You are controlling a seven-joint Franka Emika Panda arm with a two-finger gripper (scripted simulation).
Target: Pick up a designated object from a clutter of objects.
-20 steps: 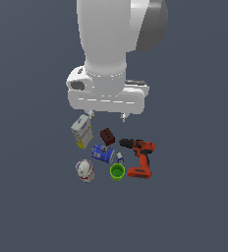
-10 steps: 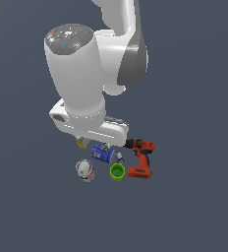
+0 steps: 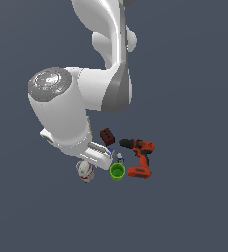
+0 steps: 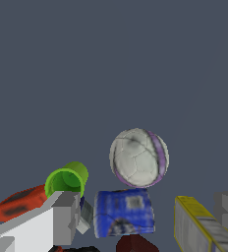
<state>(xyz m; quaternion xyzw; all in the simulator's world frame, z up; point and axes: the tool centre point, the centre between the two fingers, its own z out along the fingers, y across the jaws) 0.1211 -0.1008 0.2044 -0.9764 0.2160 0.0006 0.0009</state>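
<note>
The whitish ball (image 4: 139,157) lies free on the floor beside the blue can (image 4: 123,212), just beyond the spread fingers of the gripper (image 4: 148,216). The arm bends low over the clutter; the green cup (image 3: 117,172) and drill (image 3: 139,156) sit beyond, seemingly untouched.

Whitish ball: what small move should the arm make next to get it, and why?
Probably shift the gripper forward until the whitish ball sits between the fingers, then descend. In the wrist view the blue can lies in the gap instead, with the ball just beyond it. The jaws look open.
</note>
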